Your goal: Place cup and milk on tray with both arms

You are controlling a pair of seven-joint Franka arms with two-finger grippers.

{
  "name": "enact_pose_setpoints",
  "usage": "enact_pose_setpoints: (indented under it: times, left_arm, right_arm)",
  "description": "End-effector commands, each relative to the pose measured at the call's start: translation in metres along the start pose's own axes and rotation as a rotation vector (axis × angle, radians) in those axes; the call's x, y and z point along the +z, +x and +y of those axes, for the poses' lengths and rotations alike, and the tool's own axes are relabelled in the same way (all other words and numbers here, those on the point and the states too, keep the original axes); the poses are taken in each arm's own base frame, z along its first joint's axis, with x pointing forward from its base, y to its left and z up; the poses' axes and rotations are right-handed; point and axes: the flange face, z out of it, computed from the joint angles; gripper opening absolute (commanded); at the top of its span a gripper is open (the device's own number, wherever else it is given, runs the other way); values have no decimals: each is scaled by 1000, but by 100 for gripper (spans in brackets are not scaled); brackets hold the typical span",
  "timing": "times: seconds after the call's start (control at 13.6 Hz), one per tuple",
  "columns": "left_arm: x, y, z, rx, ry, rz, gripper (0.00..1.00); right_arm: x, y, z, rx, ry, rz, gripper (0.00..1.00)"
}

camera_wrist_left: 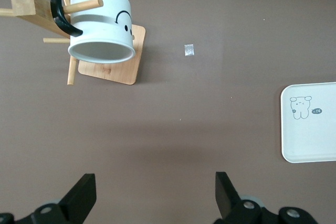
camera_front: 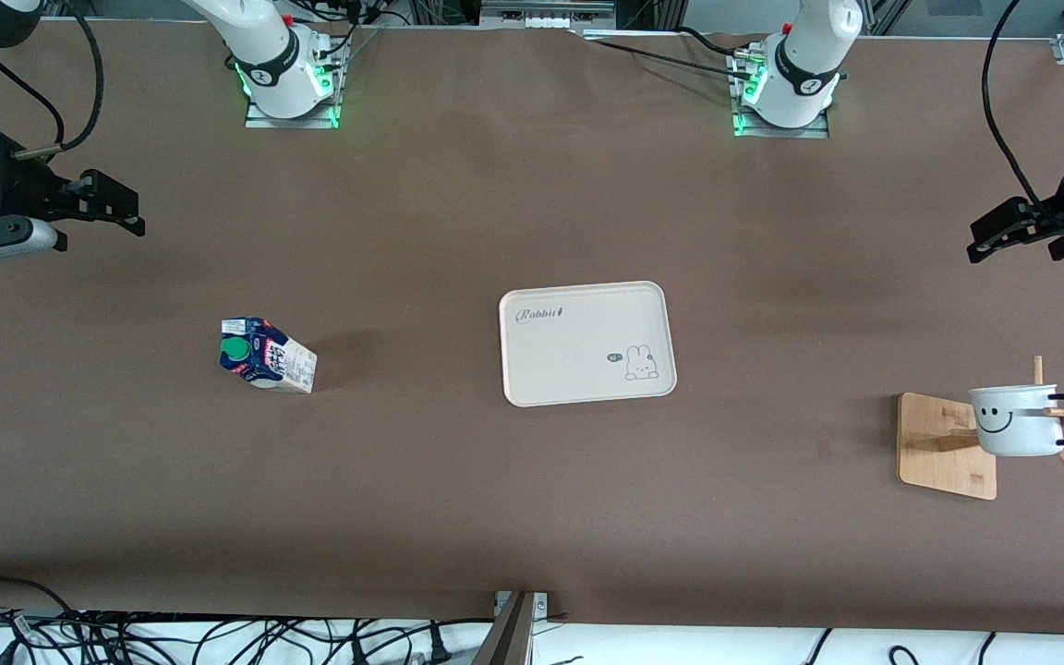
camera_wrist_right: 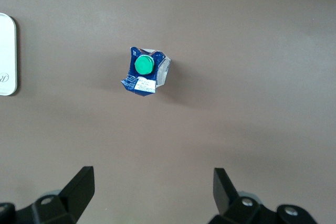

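Note:
The cream tray (camera_front: 587, 344) lies in the middle of the table with nothing on it; its edge also shows as the tray (camera_wrist_left: 310, 124) and the tray (camera_wrist_right: 6, 56) in the wrist views. The milk (camera_front: 266, 356) stands upright toward the right arm's end, its green cap up, seen from above as the milk (camera_wrist_right: 144, 71). The cup (camera_front: 1017, 420) hangs by its black handle on a peg of a wooden stand toward the left arm's end; in the left wrist view the cup (camera_wrist_left: 102, 32) is seen hanging there from above. My right gripper (camera_front: 130, 211) (camera_wrist_right: 153, 190) and left gripper (camera_front: 977, 242) (camera_wrist_left: 156, 192) hover open over bare table, holding nothing.
The stand's square wooden base (camera_front: 943, 448) (camera_wrist_left: 113, 69) and its thin pegs stick out around the cup. A small pale scrap (camera_wrist_left: 189, 50) lies on the brown table between stand and tray. Cables run along the table's edge nearest the front camera.

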Motion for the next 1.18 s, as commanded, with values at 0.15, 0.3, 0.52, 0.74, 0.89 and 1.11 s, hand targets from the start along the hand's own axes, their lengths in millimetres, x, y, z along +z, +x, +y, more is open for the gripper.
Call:
enact_pose_setpoints:
  times: [0.15, 0.3, 0.52, 0.74, 0.89, 1.11]
  left_arm:
    - [-7, 2, 1, 15, 4, -3, 100]
    - [-7, 2, 0, 14, 4, -5, 100]
    - [-7, 2, 0, 14, 4, -5, 100]
    - [-7, 2, -1, 12, 4, -3, 100]
    - [-7, 2, -2, 11, 4, -3, 100]
    - [-7, 2, -2, 11, 4, -3, 100]
  right_arm:
    - [-7, -1, -2, 7, 21, 3, 100]
    - [-7, -1, -2, 7, 22, 3, 100]
    - [-7, -1, -1, 8, 23, 4, 100]
    - [-7, -2, 3, 10, 23, 4, 100]
    - [-8, -2, 3, 13, 22, 5, 100]
    - [-5, 2, 3, 3, 20, 11, 100]
